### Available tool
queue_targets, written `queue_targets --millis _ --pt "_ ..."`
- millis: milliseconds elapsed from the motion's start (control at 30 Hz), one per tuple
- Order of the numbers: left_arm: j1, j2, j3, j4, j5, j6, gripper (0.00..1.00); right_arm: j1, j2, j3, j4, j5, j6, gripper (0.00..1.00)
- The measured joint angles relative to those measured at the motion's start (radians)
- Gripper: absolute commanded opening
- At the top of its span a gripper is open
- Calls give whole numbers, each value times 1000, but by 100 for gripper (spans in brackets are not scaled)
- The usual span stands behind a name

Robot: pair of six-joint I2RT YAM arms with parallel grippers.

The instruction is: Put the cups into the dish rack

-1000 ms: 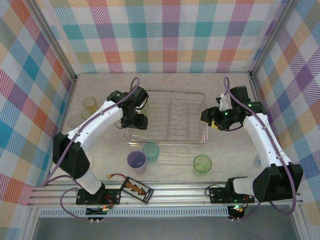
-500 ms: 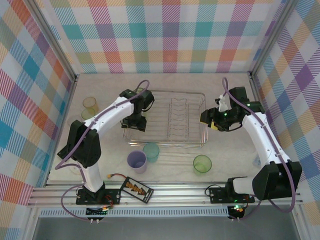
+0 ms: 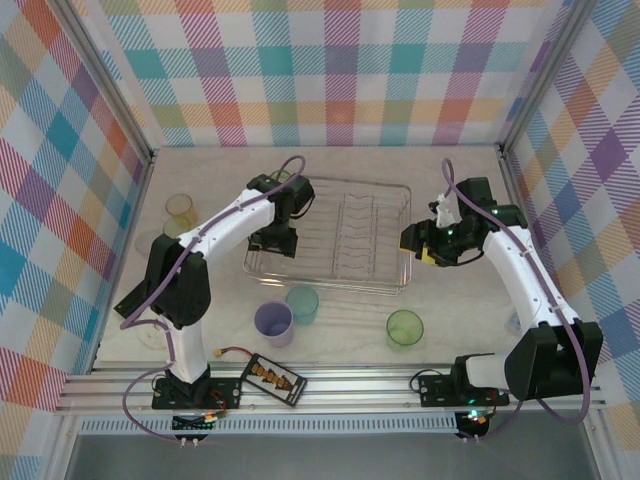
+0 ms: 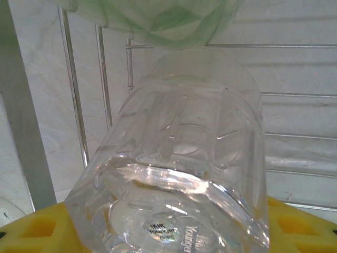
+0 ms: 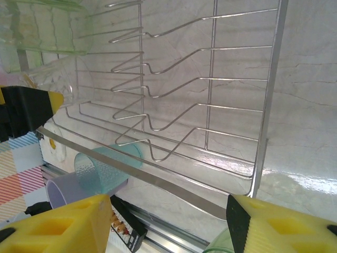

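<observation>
The left arm rises from its base at the near edge, bends at a raised elbow and stretches its white forearm to the far left part of the dish rack (image 3: pixel 385 255), where the wrist turns down so that the left gripper (image 3: pixel 272 243) hangs over the rack's left end. Its yellow pads (image 4: pixel 31 232) stand partly apart and clasp a clear cup (image 4: pixel 179 158), which lies tilted between them just above the rack wires, with a light green cup (image 4: pixel 168 18) right beyond it inside the rack. The right arm bows out to the right, and its forearm comes back in toward the rack's right edge, where the right gripper (image 3: pixel 416 241) sits beside the rim; its fingers (image 5: pixel 284 226) are spread, with nothing between them. On the table near the rack's front stand a teal cup (image 3: pixel 302 302), a lilac cup (image 3: pixel 273 323) and a green cup (image 3: pixel 405 327), and a yellowish cup (image 3: pixel 181 208) stands well to the left. A black box (image 3: pixel 273 378) lies by the near rail. Compared with a second ago, the left elbow has swung inward and the forearm reaches farther over the rack, while its gripper keeps nearly the same place. The right arm has hardly moved, and the loose cups lie where they were.
</observation>
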Motion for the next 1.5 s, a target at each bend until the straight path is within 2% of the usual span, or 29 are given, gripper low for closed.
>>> queue_targets --millis 167,267,467,533,733,933,1067,1233,1400,1500 --pt "-13 40 16 -2 -26 0 50 0 0 0 -2 0 0 60" --pt "-18 60 24 -26 -61 0 60 0 0 0 -5 0 -1 61" --pt "-24 69 25 -32 -89 1 84 0 0 0 -23 0 -8 66" --pt "-24 77 25 -34 -102 7 99 1 0 0 -35 0 -11 68" --pt "-31 82 26 -33 -125 3 100 8 0 16 -79 24 -27 70" --pt "-31 36 25 -20 -126 3 100 50 0 60 -102 42 -29 66" --pt "-32 -85 -11 29 -111 3 100 143 0 96 -113 76 -17 64" --pt "-33 -273 -112 119 -111 -1 100 314 27 161 -121 135 28 64" --pt "-35 -448 -245 193 -180 -27 100 459 92 203 -101 188 77 64" --pt "-23 -544 -334 237 -224 -48 100 520 137 209 -89 234 116 60"
